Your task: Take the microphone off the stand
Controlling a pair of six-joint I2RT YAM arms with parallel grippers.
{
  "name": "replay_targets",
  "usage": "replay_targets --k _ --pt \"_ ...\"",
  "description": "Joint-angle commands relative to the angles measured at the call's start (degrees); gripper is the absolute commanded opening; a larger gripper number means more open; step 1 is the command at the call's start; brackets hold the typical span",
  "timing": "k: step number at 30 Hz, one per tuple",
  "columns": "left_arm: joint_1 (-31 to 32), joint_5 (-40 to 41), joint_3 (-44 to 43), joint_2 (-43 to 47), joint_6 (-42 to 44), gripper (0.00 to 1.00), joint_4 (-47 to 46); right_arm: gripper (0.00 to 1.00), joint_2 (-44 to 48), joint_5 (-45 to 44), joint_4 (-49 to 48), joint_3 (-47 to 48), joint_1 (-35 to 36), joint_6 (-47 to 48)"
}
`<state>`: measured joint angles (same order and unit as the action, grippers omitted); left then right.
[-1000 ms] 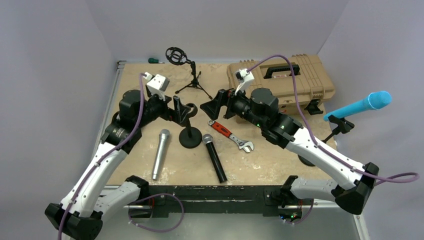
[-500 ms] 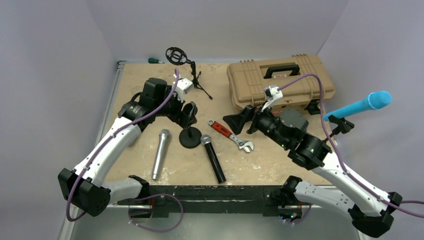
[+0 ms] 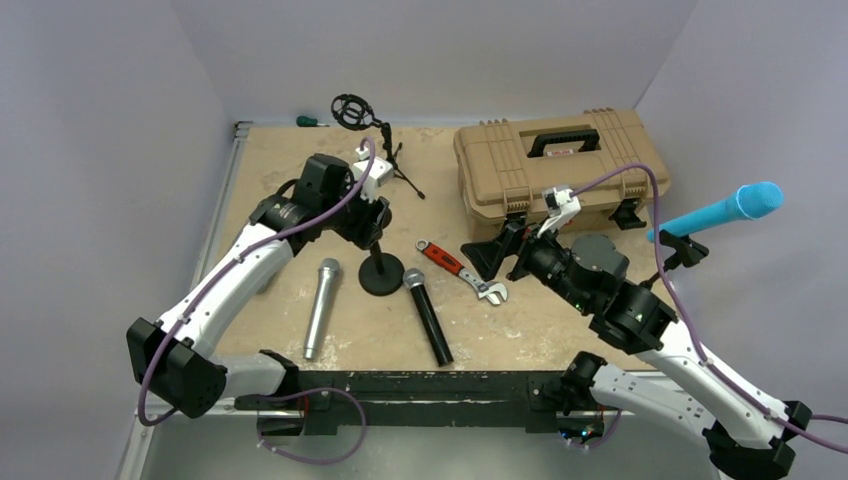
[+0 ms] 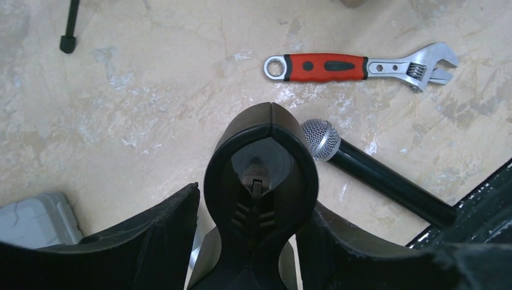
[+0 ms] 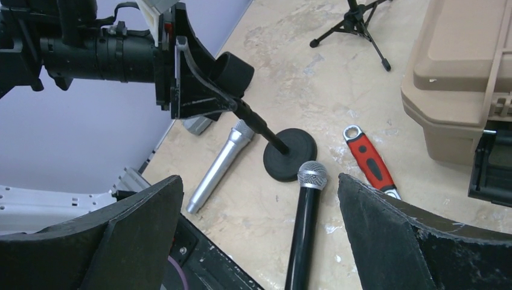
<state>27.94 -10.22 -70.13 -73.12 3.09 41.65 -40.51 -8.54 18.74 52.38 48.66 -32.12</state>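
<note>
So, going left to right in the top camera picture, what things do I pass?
Silver metal microphone → round black stand base → long black microphone with a grey mesh head → tan plastic toolbox → bright blue microphone.

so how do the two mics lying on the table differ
The silver microphone is silver all over; the black microphone has a black handle and a silver grille. The silver one lies left of the stand base, the black one right of it. Both lie flat, heads pointing away from the arms.

Table (image 3: 290, 180) bears toolbox (image 3: 560, 165), wrench (image 3: 462, 270), stand (image 3: 381, 273); silver microphone (image 3: 321, 307), black microphone (image 3: 428, 315).
</note>
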Motion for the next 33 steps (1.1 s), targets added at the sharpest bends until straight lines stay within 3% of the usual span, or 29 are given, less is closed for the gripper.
replay_targets --k 1,7,12,15,18,21,29,33 --pt "0.28 5.87 -3.86 0.42 0.26 0.51 -1.31 0.99 2.01 -2.49 0.25 -0.42 -0.28 -1.17" --pt "0.34 8.71 -6.34 -1.07 0.00 0.33 -2.46 0.99 3.68 -3.71 1.38 -0.60 -0.26 -1.59" --pt "0.31 12.77 -11.06 -4.66 -0.54 0.10 -1.77 0.99 5.10 -4.54 1.88 -0.92 -0.32 -2.11" --pt "0.36 19.02 -13.71 -7.32 -1.13 0.02 -0.89 0.99 5.62 -4.96 2.49 -0.36 -0.28 -2.46" --pt "0.04 28.67 -17.72 -10.25 -1.72 0.00 -0.33 0.99 6.38 -5.52 2.97 -0.26 -0.26 -2.89" --pt "-1.49 33.28 -21.66 -12.91 -2.37 0.00 -0.39 0.99 7.21 -6.08 3.40 -0.35 -0.27 -3.28" --pt "-15.56 25.24 -35.19 -23.70 -12.31 0.00 0.50 0.99 8.98 -7.30 4.34 0.00 -0.26 -4.74" --pt "-18.91 22.95 -46.52 -32.87 -13.67 0.00 3.87 0.99 9.79 -7.84 5.63 0.58 -0.24 -5.57"
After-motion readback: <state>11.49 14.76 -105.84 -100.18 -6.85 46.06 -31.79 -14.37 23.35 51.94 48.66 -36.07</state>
